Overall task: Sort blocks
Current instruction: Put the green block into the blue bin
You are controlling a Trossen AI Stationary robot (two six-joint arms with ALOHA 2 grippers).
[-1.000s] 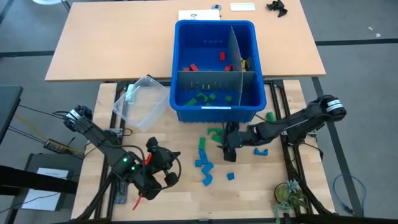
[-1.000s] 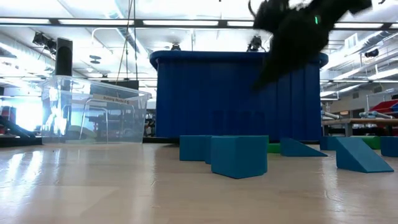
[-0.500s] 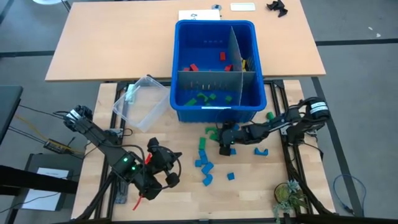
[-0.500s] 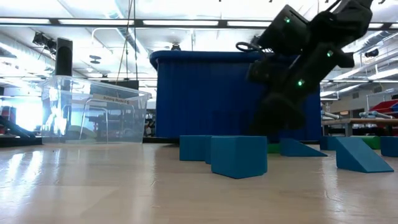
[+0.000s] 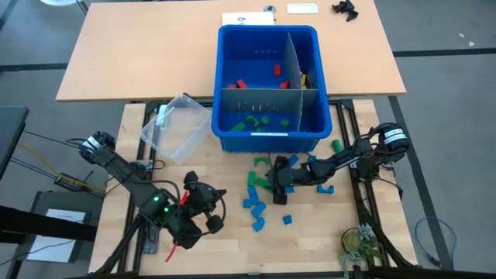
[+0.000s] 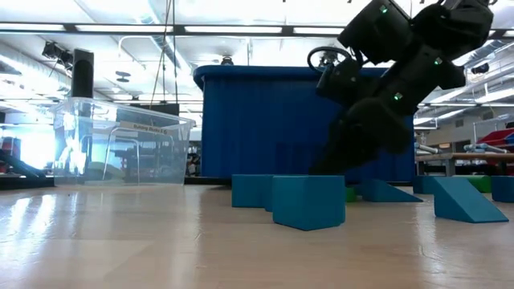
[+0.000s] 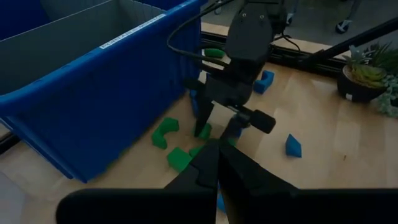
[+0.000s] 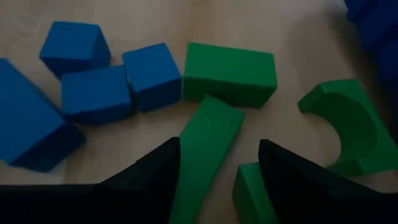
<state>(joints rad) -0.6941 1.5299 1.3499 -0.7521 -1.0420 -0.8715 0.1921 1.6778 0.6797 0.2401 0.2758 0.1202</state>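
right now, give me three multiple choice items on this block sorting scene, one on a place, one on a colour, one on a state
1. Where is the right gripper?
A. inside the blue bin
B. low over the loose blocks in front of the blue bin
C. over the clear tub

2. What colour is the long block between the right gripper's fingers?
A. red
B. yellow
C. green

3. How does the left gripper stand?
A. shut, holding nothing
B. wide open
C. shut on a blue block

Answers:
1 B: the high view shows it down among the blocks, just in front of the blue bin.
2 C: the right wrist view shows a green block lying between the two open fingers.
3 A: the left wrist view shows its fingers meeting with nothing between them.
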